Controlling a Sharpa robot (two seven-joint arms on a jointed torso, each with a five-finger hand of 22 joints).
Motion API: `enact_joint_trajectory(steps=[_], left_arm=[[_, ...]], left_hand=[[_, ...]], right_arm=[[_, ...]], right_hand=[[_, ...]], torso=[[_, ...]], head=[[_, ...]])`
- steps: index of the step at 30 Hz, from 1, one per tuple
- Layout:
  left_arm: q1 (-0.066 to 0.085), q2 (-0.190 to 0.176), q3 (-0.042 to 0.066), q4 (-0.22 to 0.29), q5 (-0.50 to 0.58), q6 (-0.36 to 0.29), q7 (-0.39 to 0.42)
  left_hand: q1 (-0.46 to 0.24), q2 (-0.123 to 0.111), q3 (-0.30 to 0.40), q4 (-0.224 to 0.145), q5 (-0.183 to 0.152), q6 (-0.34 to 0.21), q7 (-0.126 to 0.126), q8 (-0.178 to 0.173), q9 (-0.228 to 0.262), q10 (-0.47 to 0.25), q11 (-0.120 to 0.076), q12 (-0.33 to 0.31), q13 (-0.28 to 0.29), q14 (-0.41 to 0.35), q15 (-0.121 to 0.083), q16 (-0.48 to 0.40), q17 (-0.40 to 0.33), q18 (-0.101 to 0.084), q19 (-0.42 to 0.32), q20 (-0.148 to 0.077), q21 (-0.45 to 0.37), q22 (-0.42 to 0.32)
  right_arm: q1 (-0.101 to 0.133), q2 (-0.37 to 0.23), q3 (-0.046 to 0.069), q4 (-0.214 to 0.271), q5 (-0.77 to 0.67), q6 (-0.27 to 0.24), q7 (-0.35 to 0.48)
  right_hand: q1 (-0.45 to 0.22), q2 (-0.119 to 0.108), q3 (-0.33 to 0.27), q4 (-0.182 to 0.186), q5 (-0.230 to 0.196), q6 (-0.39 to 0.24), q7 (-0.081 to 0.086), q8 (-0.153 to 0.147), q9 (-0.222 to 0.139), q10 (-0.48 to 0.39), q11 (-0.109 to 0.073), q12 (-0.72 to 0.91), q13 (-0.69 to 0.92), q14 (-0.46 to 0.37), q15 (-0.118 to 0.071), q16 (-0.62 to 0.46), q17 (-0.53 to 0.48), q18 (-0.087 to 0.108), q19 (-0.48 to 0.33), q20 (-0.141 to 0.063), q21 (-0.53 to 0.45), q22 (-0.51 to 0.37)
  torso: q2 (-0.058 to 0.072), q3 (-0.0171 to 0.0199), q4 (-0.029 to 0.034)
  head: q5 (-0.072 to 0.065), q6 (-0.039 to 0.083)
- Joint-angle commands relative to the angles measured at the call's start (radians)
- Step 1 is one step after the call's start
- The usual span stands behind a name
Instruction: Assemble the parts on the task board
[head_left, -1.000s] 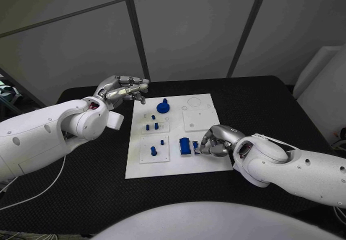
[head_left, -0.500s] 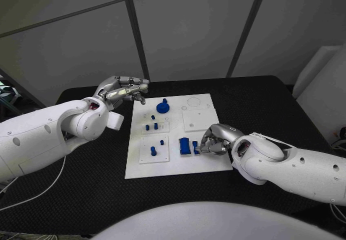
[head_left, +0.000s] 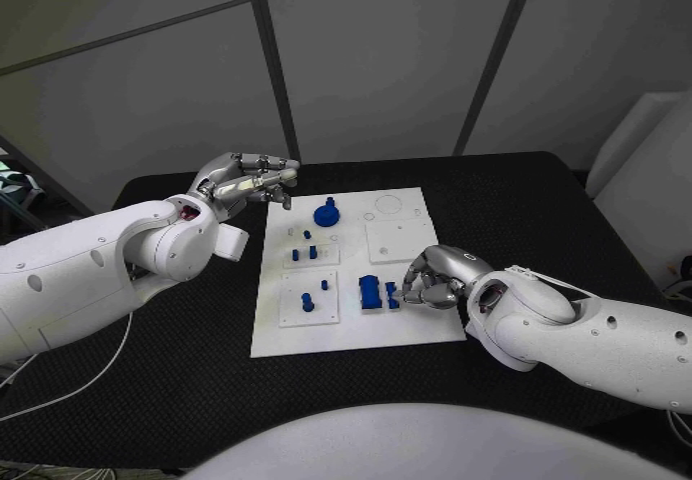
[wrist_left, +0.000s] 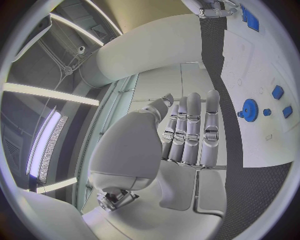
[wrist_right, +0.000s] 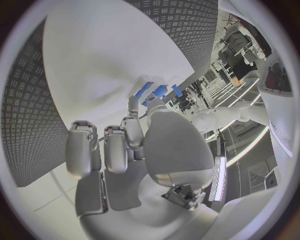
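- Black table (head_left: 562, 215) is covered at its middle by the white task board (head_left: 353, 325), on which blue parts (head_left: 371, 291) are set.
- Right hand (head_left: 433, 279) is curled at the board's right edge; whether a part is held cannot be told.
- Left hand (head_left: 245, 180) is held empty, fingers extended together, above the board's far left corner.

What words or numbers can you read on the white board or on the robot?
None can be read.
The task board bears only faint engraved circles and outlines, no letters clear enough to make out.
The blue parts are plain.
The left hand and right hand show no label or brand.
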Motion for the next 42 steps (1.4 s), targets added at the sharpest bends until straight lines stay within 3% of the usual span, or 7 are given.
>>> enact_joint_trajectory(steps=[1,7,11,23,36,37,42], left_arm=[[0.001,-0.002,0.001,0.0,0.002,0.007,0.009],[0.001,-0.002,0.0,-0.006,0.002,-0.031,0.047],[-0.001,0.015,0.001,-0.043,0.017,-0.048,0.085],[-0.023,0.121,0.002,-0.242,0.155,-0.097,0.155],[-0.058,0.221,0.006,-0.368,0.219,-0.168,0.204],[-0.059,0.216,0.005,-0.364,0.183,-0.131,0.16],[-0.058,0.207,0.002,-0.336,0.182,-0.157,0.165]], left_hand=[[-0.002,0.003,-0.005,-0.004,-0.004,-0.006,0.001,0.005,-0.001,-0.007,0.002,0.006,0.001,-0.005,0.002,-0.003,-0.002,0.049,0.005,0.004,-0.004,-0.002],[-0.017,-0.002,-0.015,0.007,-0.005,-0.008,0.002,0.01,-0.002,-0.012,0.003,0.012,-0.001,-0.022,0.007,-0.02,-0.011,0.048,-0.01,0.008,-0.018,-0.012],[-0.04,-0.008,-0.029,0.03,-0.004,0.006,-0.004,0.026,0.002,-0.026,0.007,-0.021,-0.028,-0.067,0.017,-0.122,-0.058,0.048,-0.067,0.022,-0.077,-0.061],[-0.036,-0.012,-0.1,0.107,-0.007,-0.024,-0.036,-0.041,-0.019,0.05,0.059,-0.319,-0.174,-0.068,0.108,-0.71,-0.273,0.057,-0.319,0.125,-0.215,-0.507],[-0.048,0.071,-0.345,0.135,-0.003,-0.177,-0.063,-0.07,-0.024,-0.213,0.026,-0.444,-0.181,-0.235,0.136,-0.898,-0.386,0.012,-0.66,0.158,-0.225,-0.953],[-0.452,0.087,-0.338,0.096,-0.047,-0.413,-0.097,-0.129,-0.085,-0.441,-0.01,-0.499,-0.239,-0.468,0.085,-0.957,-0.447,-0.029,-0.778,0.07,-0.273,-1.017],[-0.589,0.087,-0.338,0.087,-0.061,-0.503,-0.173,-0.129,-0.085,-0.532,-0.026,-0.499,-0.239,-0.557,0.068,-0.957,-0.447,-0.03,-0.825,0.039,-0.273,-1.047]], right_arm=[[0.002,-0.017,0.014,0.006,0.192,-0.051,0.145],[0.004,-0.026,0.072,-0.04,0.524,-0.02,0.366],[0.04,0.009,0.095,-0.156,0.783,0.013,0.517],[0.098,0.223,0.125,-0.524,1.106,0.074,0.744],[0.102,0.361,0.138,-0.71,1.195,0.11,0.809],[0.099,0.356,0.136,-0.702,1.141,0.08,0.759],[0.105,0.346,0.127,-0.673,1.162,0.057,0.768]], right_hand=[[0.01,-0.005,-0.016,0.004,0.013,-0.027,0.01,-0.016,-0.006,-0.043,0.009,-0.081,-0.06,0.058,0.005,-0.041,0.043,0.015,-0.014,0.003,-0.047,0.01],[0.071,0.004,-0.03,-0.007,0.031,-0.099,0.047,-0.06,-0.027,-0.198,0.04,-0.373,-0.266,0.003,0.031,-0.203,-0.14,0.066,-0.139,0.027,-0.248,-0.227],[0.154,0.021,-0.017,-0.023,0.004,-0.149,0.086,-0.096,-0.053,-0.376,0.081,-0.614,-0.448,-0.205,0.072,-0.642,-0.557,0.133,-0.381,0.063,-0.643,-0.624],[0.264,0.043,0.077,-0.012,-0.104,-0.113,0.12,-0.196,-0.21,-0.318,0.14,-0.968,-1.017,-0.364,0.161,-1.168,-0.919,0.136,-0.47,0.162,-1.091,-0.941],[0.173,0.055,0.038,-0.069,-0.136,-0.177,0.121,-0.206,-0.346,-0.368,0.198,-1.1,-1.22,-0.43,0.225,-1.394,-1.167,0.139,-0.49,0.228,-1.342,-1.144],[-0.261,0.048,0.03,-0.121,-0.181,-0.458,0.072,-0.268,-0.375,-0.684,0.143,-1.161,-1.283,-0.741,0.18,-1.456,-1.204,0.074,-0.785,0.151,-1.432,-1.188],[-0.408,0.048,0.03,-0.144,-0.197,-0.551,0.056,-0.268,-0.454,-0.784,0.132,-1.161,-1.283,-0.837,0.173,-1.456,-1.224,0.073,-0.874,0.132,-1.432,-1.21]], torso=[[-0.002,-0.0023,0.0007],[-0.01,-0.0071,-0.0016],[-0.032,-0.0104,-0.0058],[-0.109,-0.0232,-0.0382],[-0.145,-0.0138,-0.0422],[-0.136,-0.018,-0.0434],[-0.129,-0.0185,-0.0409]], head=[[-0.005,0.0],[-0.012,0.0],[-0.01,0.0],[0.016,0.036],[0.05,0.07],[0.046,0.066],[0.046,0.081]])
